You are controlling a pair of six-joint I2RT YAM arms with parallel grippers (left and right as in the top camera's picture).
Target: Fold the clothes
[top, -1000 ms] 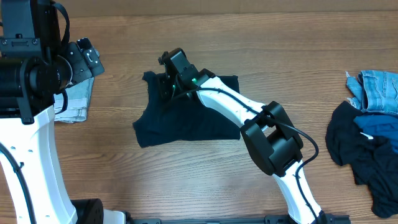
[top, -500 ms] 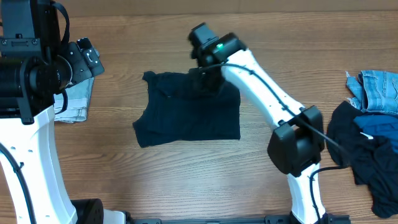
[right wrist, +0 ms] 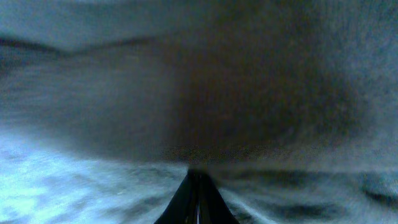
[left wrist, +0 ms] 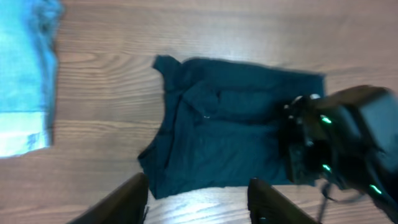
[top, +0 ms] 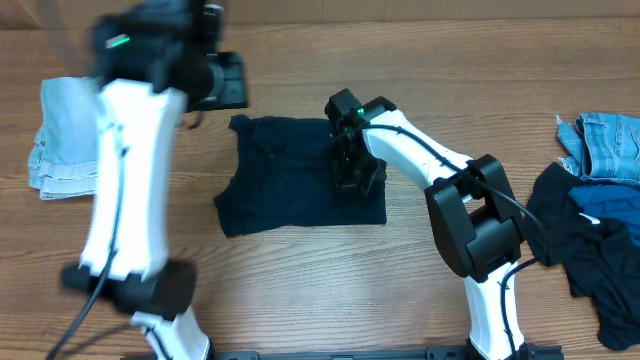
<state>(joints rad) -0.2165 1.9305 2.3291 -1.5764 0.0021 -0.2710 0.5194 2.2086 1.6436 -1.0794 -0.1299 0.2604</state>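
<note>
A dark navy garment [top: 290, 180] lies spread flat on the wooden table, also seen in the left wrist view [left wrist: 230, 137]. My right gripper [top: 347, 172] is shut, its tip pressed down on the garment's right part; its wrist view shows the closed fingertips [right wrist: 198, 180] against dark fabric. My left gripper [left wrist: 198, 202] hovers high near the garment's upper left corner. It is open, with bare table between its fingers [left wrist: 127, 202]. It appears blurred from overhead [top: 222, 85].
A folded light blue denim piece [top: 65, 135] lies at the left edge. A heap of clothes [top: 595, 215], light blue denim, bright blue and dark pieces, sits at the right edge. The right arm [top: 440, 165] crosses the table from the front.
The left arm swung in from the left edge towards the garment's upper left corner, uncovering the folded denim. The shut right gripper slid from the garment's top down onto its right part.
</note>
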